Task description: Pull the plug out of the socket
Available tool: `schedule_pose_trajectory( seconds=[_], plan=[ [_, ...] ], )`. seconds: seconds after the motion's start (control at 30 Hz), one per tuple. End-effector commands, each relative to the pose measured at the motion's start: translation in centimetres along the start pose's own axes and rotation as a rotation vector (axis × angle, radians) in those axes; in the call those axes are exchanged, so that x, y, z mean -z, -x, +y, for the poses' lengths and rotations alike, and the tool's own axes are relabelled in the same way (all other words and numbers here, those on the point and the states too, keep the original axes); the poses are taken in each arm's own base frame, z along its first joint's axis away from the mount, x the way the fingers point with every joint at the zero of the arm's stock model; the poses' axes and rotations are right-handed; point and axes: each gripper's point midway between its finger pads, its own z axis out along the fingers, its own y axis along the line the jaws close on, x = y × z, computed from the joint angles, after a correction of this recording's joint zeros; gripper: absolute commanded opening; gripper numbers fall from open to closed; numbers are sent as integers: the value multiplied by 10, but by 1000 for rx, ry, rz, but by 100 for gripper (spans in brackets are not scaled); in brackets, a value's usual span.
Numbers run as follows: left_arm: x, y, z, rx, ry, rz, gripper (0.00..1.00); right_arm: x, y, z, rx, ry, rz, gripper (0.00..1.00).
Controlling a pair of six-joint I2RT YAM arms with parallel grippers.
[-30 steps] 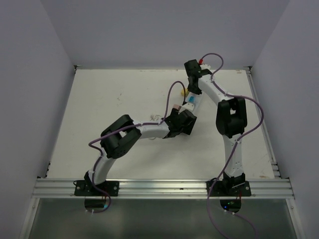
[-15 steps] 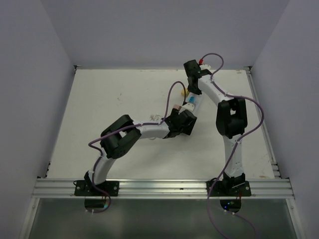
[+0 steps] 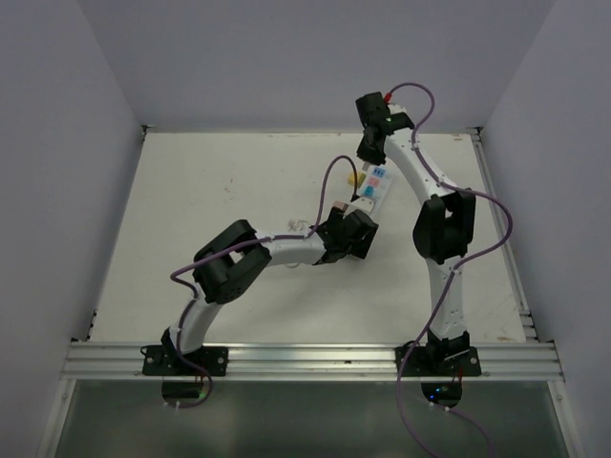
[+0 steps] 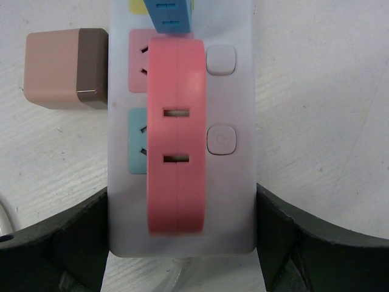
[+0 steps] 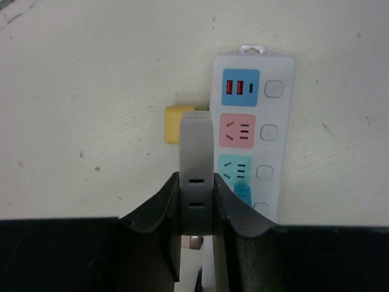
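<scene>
**Grey plug up, socket pinned**

From where I stand, the right gripper [image 5: 196, 188] pinches a grey plug [image 5: 196, 140] tight above the socket [image 5: 276, 121], which lies toward the bench's far right corner. The left gripper [image 4: 182, 240] clamps the socket's near end, with a pink plug [image 4: 176, 128] seated just ahead. Best to lift straight up against that hold (no sideways twist). The grey plug's prongs are clear of the socket.
</scene>
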Motion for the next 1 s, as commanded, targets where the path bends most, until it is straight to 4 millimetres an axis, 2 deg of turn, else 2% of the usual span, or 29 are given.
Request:
schedule_pose_trajectory(
  seconds=[0.0,0.17,0.2,0.23,0.3,0.33,0.37,0.4,0.43,0.47,0.53,0.57,0.6,0.63,0.7,0.73,0.77,0.83,0.9,0.93,0.97],
  plan=[
    [2,-158,27,-122,23,471,0,7,-6,-12,-11,5,33,0],
    [6,-155,36,-82,28,464,0,3,-12,-40,-8,-31,48,0],
    [7,-157,39,-71,24,469,0,12,-5,-40,-12,-9,21,0],
    [8,-152,44,-46,25,463,0,11,-11,-47,10,-14,30,0],
    [9,-152,52,-31,35,467,0,16,-4,-48,6,22,-5,0],
    [10,-148,55,-26,41,461,0,27,2,-50,1,48,-28,0],
    [10,-146,60,-20,48,460,0,21,-7,-65,-9,36,-7,0],
    [11,-146,65,-26,67,463,0,22,-3,-62,-31,81,-20,0],
    [12,-144,68,-32,74,460,0,33,4,-65,-55,110,-46,0],
    [12,-142,72,-34,83,460,0,25,-7,-79,-67,101,-23,0],
    [14,-143,76,-44,93,469,0,27,-2,-78,-94,158,-49,0],
    [14,-143,80,-43,97,471,0,27,-4,-88,-110,158,-48,0],
    [15,-144,84,-48,109,477,0,28,1,-85,-124,201,-68,0],
    [15,-141,88,-54,114,473,0,25,-2,-96,-144,199,-70,0],
    [19,-140,94,-74,125,474,0,23,5,-101,-180,226,-103,0],
    [20,-139,98,-74,128,475,0,17,-4,-106,-191,230,-85,0],
    [20,-138,100,-75,127,474,0,16,6,-111,-219,247,-117,0],
    [23,-139,109,-82,129,479,0,7,-1,-117,-255,270,-101,0],
    [26,-140,115,-100,132,479,0,-3,7,-119,-300,297,-128,0],
    [27,-140,117,-103,132,477,0,-7,0,-116,-303,322,-110,0],
    [28,-141,119,-111,133,480,0,-11,12,-121,-327,343,-140,0]
  ],
)
